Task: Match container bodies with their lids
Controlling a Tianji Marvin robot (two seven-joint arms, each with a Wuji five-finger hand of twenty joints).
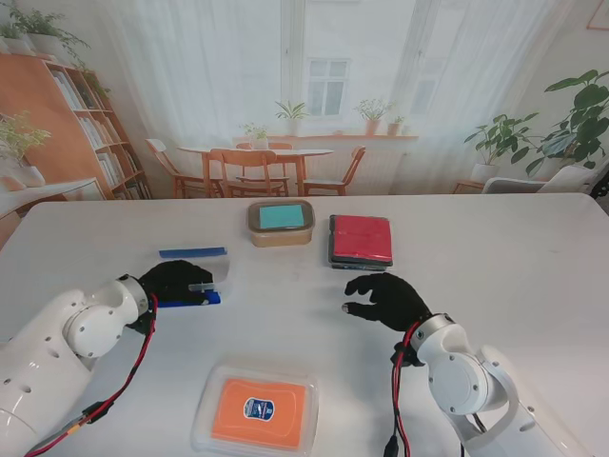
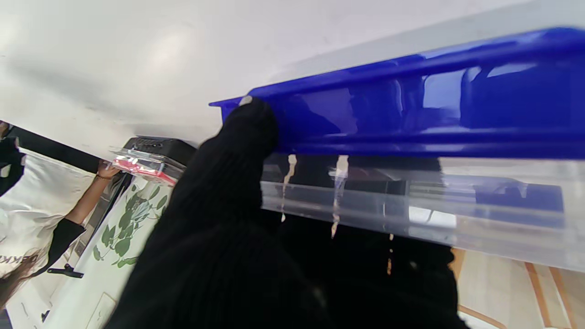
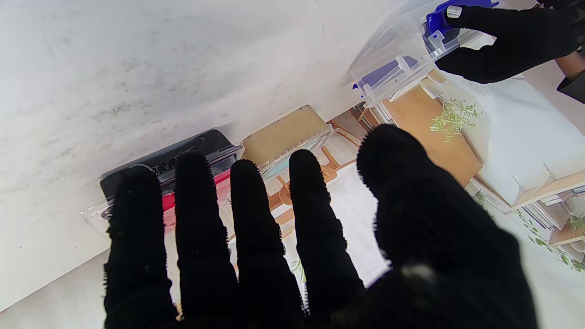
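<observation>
The clear box with blue clips (image 1: pixel 195 276) is held by the left hand (image 1: pixel 176 282) on the table (image 1: pixel 533 257). The right hand (image 1: pixel 385 297) is spread wide, holding nothing.

both white arms rise from the near corners and bend inward over the desk (image 1: pixel 495 257). the left hand (image 1: pixel 177 282), black-gloved, is closed on the blue-lidded box (image 1: pixel 202 276), its fingers (image 2: pixel 249 123) pressed to the rim. the right hand (image 1: pixel 385 297) hovers on its side, holding nothing, its fingers (image 3: pixel 249 205) spread and straight.
</observation>
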